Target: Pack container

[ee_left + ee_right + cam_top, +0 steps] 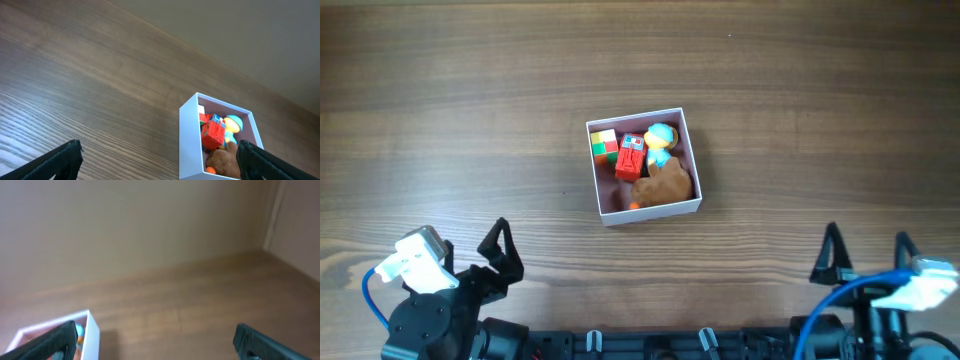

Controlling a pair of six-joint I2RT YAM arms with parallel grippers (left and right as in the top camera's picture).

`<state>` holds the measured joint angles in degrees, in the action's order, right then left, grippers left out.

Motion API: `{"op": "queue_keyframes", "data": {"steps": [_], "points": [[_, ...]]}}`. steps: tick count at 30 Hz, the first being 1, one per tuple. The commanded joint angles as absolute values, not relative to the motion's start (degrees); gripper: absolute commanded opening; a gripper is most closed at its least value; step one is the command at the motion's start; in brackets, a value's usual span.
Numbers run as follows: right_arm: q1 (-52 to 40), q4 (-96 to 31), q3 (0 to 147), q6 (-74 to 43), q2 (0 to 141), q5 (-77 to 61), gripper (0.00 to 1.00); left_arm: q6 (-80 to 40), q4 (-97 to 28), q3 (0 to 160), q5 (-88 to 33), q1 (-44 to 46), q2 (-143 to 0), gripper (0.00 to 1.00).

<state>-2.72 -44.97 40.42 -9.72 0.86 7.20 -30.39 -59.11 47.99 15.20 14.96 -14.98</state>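
Wood-grain bench (pixel 440 100), brown and bare apart from one box; plain beige wall behind in the wrist views.

Both arms sat at the near edge. Left gripper (pixel 502 252) had its fingers spread wide with nothing between them. Right gripper (pixel 867 255) was the same, spread and empty. Both were well apart from the container (pixel 655 213).

No loose toys showed on the bench, so packing looked finished or very close. Judged step: hold clear and leave the load alone.

To do that well:
- keep both arms low at the near edge, off the box walls, since a light cardboard box would likely slide if nudged
- if the load needs tidying, come straight down from above with fingers spread and press the brown plush (pixel 667 183) gently, as it seemed to sit highest
- no lid in view, so no closing step could be judged

Container: shallow square box with white outer walls and a pinkish inside. It sat mid-bench, slightly turned against the grain. Inside, the colour cube (pixel 604 145) was far left and the red toy (pixel 631 158) lay beside it. The blue-hat figure (pixel 660 140) was far right, and the plush filled the near-right corner. Contents left a gap in the near-left corner, though touching each other.
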Motion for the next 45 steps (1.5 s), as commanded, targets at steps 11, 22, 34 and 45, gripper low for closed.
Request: {"op": "queue_keyframes", "data": {"steps": [11,22,34,45], "points": [[-4.43,11.94,1.85,-7.35,0.21,2.15,1.00,-31.14,-58.98,47.57,16.14,15.27,-14.85,1.00],[-4.45,0.56,0.32,-9.08,0.56,1.19,1.00,-31.14,-58.98,47.57,16.14,15.27,-14.85,1.00],[-4.45,0.56,0.32,-9.10,0.80,1.19,1.00,-31.14,-58.98,47.57,16.14,15.27,-14.85,1.00],[-4.45,0.56,0.32,-9.08,0.80,1.19,1.00,-29.69,-59.37,47.57,16.60,15.20,-14.83,1.00]]}}
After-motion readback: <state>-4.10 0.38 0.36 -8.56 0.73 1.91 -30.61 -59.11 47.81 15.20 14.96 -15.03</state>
